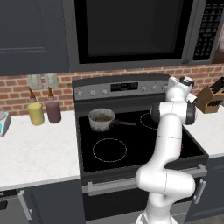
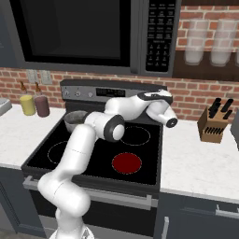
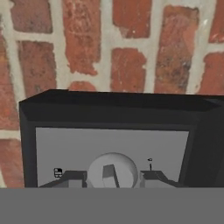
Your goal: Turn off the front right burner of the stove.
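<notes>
My pincer sat right at the rt end of the stove back panel, fingertips spread apart, one on each side of a round grey knob w/ a raised bar across it. Tips looked just beside the knob; couldn't tell if they touched it. Brick wall rose behind the panel in the hand view.

Front right burner glowed solid red on the black glass, near the stove's front edge. The other rings were dark w/ thin white outlines, e.g. the front left one. A small saucepan stood on the back left ring, handle pointing rt.

In the rt base view my arm reached across the cooktop toward the panel's rt end, wrist above the back rt ring. Microwave hung above the stove, keypad on its rt side. Knife block stood on the counter to the stove's rt. A yellow bottle and a maroon bottle stood side by side on the left counter by the wall.
</notes>
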Motion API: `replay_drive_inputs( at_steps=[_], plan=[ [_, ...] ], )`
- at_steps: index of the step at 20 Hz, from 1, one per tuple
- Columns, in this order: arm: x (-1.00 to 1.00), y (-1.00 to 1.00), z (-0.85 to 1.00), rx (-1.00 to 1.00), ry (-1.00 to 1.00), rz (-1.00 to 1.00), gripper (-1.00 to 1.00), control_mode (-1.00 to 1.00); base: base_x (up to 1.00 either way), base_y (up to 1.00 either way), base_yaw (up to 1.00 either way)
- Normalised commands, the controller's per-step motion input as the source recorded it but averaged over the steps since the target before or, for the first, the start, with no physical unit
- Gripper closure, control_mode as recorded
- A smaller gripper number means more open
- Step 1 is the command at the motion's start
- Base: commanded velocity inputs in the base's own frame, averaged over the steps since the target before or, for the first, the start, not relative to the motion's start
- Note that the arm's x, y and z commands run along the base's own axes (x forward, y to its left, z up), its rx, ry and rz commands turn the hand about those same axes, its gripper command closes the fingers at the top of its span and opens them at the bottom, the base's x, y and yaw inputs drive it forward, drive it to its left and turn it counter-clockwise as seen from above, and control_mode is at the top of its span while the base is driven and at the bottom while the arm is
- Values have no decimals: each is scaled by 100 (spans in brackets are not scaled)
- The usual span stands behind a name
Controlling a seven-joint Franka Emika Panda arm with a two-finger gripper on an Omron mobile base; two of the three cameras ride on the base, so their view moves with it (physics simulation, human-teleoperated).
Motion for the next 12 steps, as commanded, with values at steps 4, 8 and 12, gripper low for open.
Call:
replay_drive_inputs(
  at_steps=[4,8,12],
  plan=[
    [0,0,0,4,0,-2,100,-100,0,0,0],
    [0,0,0,15,3,-11,100,-100,0,0,0],
    [0,0,4,29,8,-18,100,-100,0,0,0]
  ],
)
